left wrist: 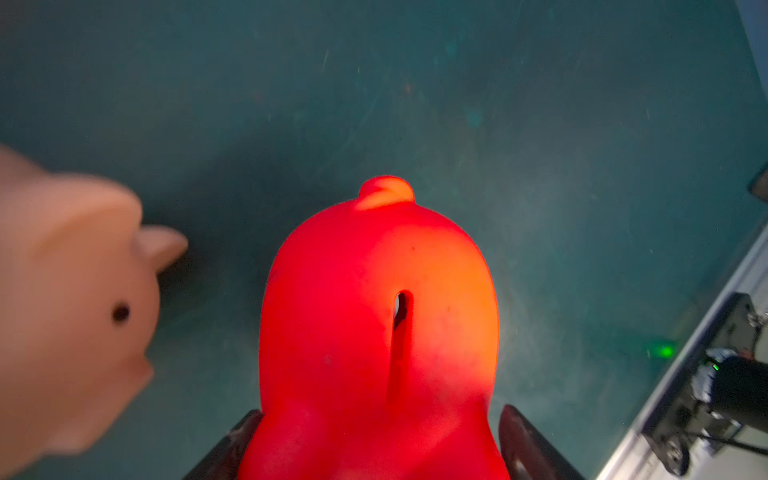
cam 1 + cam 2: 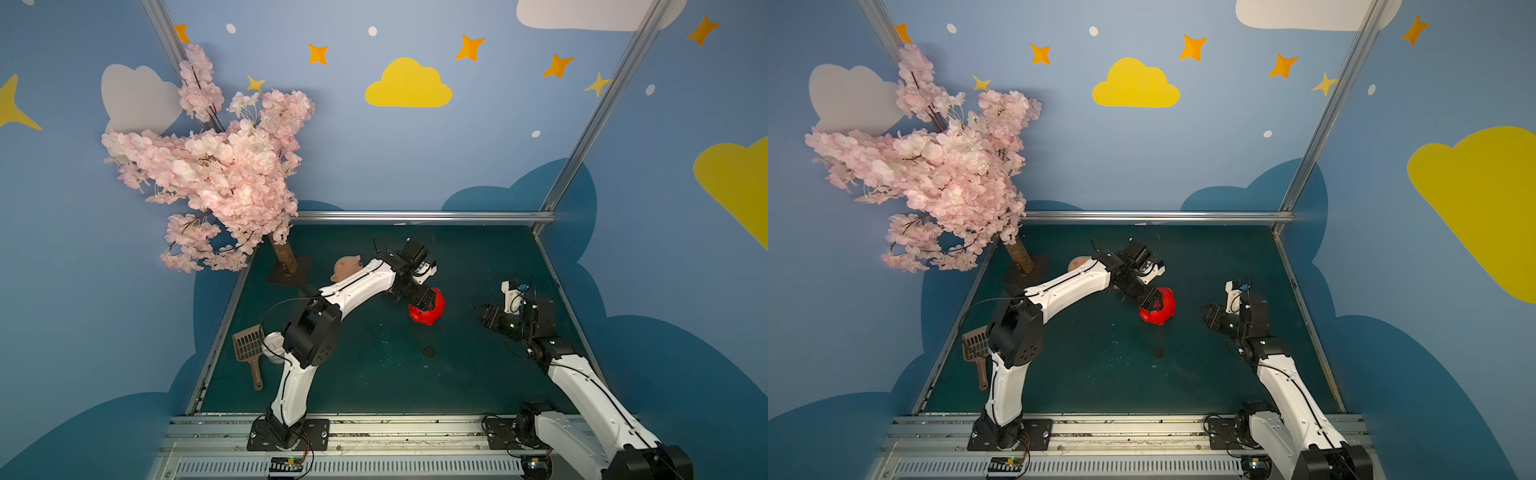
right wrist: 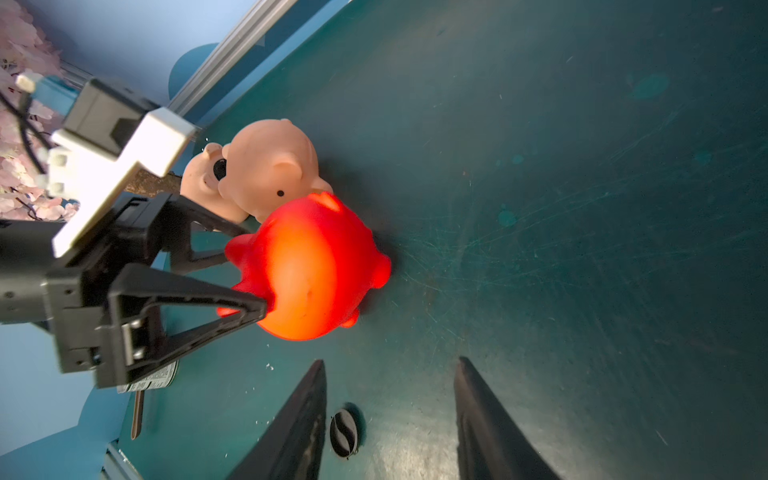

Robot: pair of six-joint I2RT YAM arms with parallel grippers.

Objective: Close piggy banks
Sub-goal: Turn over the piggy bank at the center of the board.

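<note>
Squarely in the middle of the green table point(image 2: 374, 382), the left gripper point(image 3: 249, 270) has its fingers pressed in against the two sides of the red piggy bank point(image 3: 307, 270), gripping it at the head end with the coin slot facing the wrist camera and the curled tail pointing away. Whether the piggy bank rests on the table or hangs just clear of it cannot be told. Two peach piggy banks point(image 3: 270, 166) crowd just behind it, the nearer one touching or nearly touching its ear, toward the blossom tree point(image 2: 216, 166).

The right gripper point(image 3: 390, 363) hovers to the side with its fingers partly spread and nothing between them. A small dark plug point(image 3: 344, 432) lies on the table just beside one of its fingers.

The red body appears to pinch inward where the fingers meet it, suggesting a hollow, soft and light shell that yields rather than cracks. Its glossy, rounded skin looks likely to slip or twist under a light grip. The narrower waist behind the head seems the safest place to hold it. The opening for the plug is not in view and is presumably on the belly.
</note>
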